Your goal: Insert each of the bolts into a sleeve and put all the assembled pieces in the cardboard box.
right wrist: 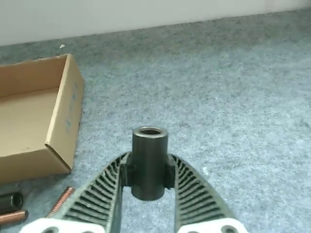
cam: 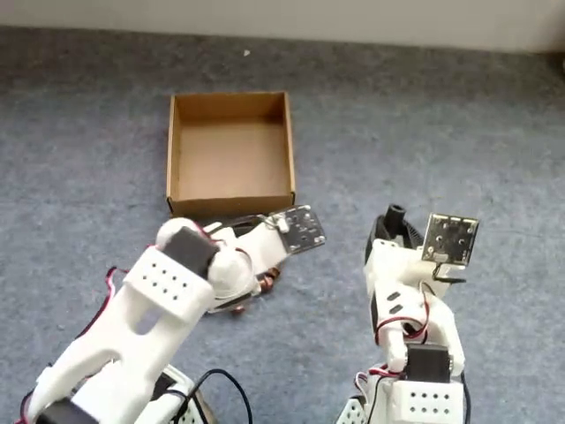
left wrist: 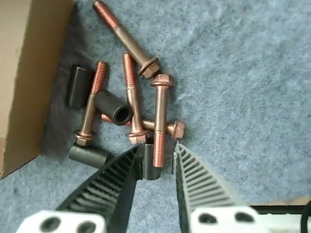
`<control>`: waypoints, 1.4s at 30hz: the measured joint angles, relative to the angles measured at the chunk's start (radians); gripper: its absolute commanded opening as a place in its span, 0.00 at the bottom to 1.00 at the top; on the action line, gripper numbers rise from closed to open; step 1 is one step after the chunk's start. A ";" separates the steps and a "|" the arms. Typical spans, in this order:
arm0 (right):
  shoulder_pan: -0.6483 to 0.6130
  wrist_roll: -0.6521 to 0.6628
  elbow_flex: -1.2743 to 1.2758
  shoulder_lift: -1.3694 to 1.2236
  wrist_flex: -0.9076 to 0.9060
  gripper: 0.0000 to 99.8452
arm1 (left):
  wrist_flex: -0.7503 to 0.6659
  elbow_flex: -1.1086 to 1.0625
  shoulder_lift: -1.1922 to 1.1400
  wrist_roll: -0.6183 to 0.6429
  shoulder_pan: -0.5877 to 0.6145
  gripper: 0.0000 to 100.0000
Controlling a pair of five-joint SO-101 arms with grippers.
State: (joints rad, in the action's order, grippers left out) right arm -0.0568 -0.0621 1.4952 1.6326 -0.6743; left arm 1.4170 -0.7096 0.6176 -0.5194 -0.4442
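Grey felt table (cam: 441,115); bolts (left wrist: 131,92) lay heaped by the cardboard box's (cam: 229,150) near side. Left tool (left wrist: 155,148) spread astride one bolt (left wrist: 159,121); right tool (right wrist: 149,159) pinched a sleeve (right wrist: 149,141) upright. Judged best: close mid-shank, avoiding neighbours.

An open cardboard box (cam: 173,150) sits on grey carpet (cam: 459,115), its brown floor bare. The white left arm (cam: 168,291) stretches from the lower corner up to the box's near wall, with its wrist camera board (cam: 300,228) just beside the box's near right corner. Copper-coloured bolts (cam: 270,283) peek out from beneath this arm. Well apart to the side, the right arm (cam: 410,344) points its right gripper (cam: 394,226) away from its base, holding a dark sleeve (cam: 395,213) upright.
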 measured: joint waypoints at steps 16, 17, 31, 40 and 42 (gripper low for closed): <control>-0.071 0.098 0.104 0.186 -0.006 0.01 | -0.094 0.149 -0.516 -0.003 -0.091 0.13; -0.069 0.098 0.104 0.186 -0.006 0.01 | -0.101 0.153 -0.531 -0.003 -0.091 0.13; -0.075 0.104 0.106 0.186 -0.008 0.01 | -0.218 0.193 -0.674 -0.003 -0.031 0.13; -0.075 0.104 0.106 0.186 -0.008 0.01 | -0.235 0.193 -0.746 -0.003 -0.009 0.11; -0.075 0.104 0.106 0.186 -0.008 0.01 | -0.235 0.193 -0.746 -0.003 -0.009 0.07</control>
State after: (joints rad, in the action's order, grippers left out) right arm -0.1320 0.0422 1.6011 1.8182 -0.6820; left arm 1.1822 -0.5163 -0.1281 -0.5224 -0.4534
